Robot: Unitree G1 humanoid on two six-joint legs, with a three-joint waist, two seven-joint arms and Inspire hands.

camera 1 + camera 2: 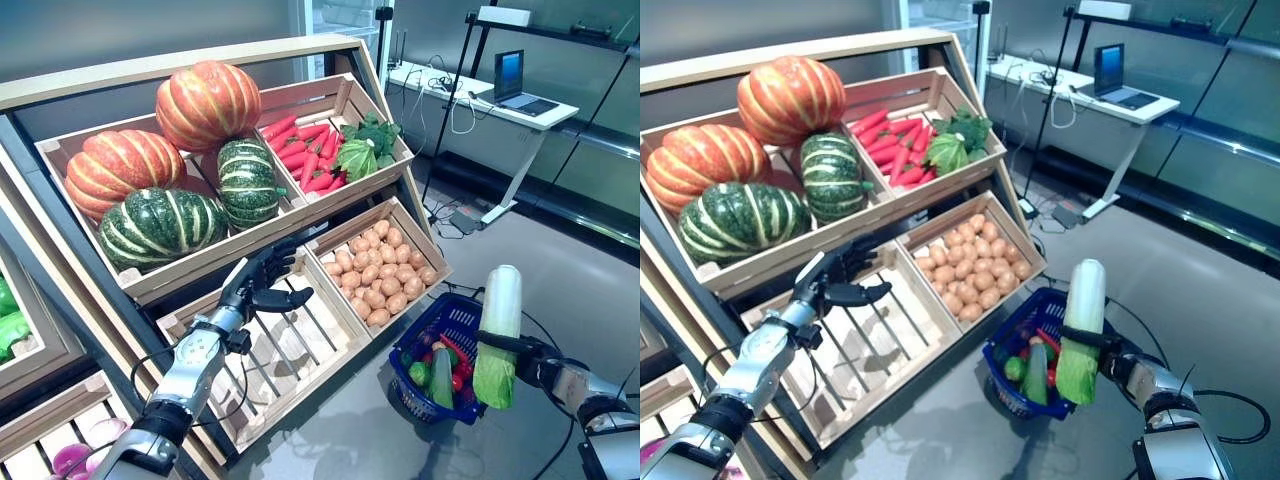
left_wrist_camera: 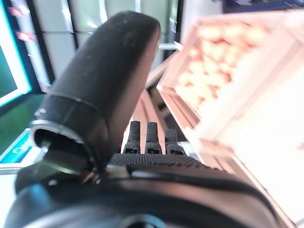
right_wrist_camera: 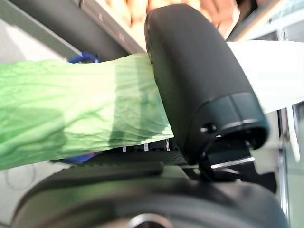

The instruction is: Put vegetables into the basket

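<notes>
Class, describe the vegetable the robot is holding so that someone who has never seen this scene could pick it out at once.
Start at the wooden produce stand, then drop to the blue basket on the floor beside it. Just beside the basket, the right hand grips a napa cabbage: held upright, white stalk up, green leaves down, the only vegetable off the shelves and outside the basket.

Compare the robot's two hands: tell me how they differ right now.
The right hand is shut on a napa cabbage, leafy end down; the left hand holds nothing, its fingers relaxed.
The right hand is beside the blue basket on the floor; the left hand is at the shelf, over an empty wooden crate.
Both are dark hands on silver-grey arms.
</notes>
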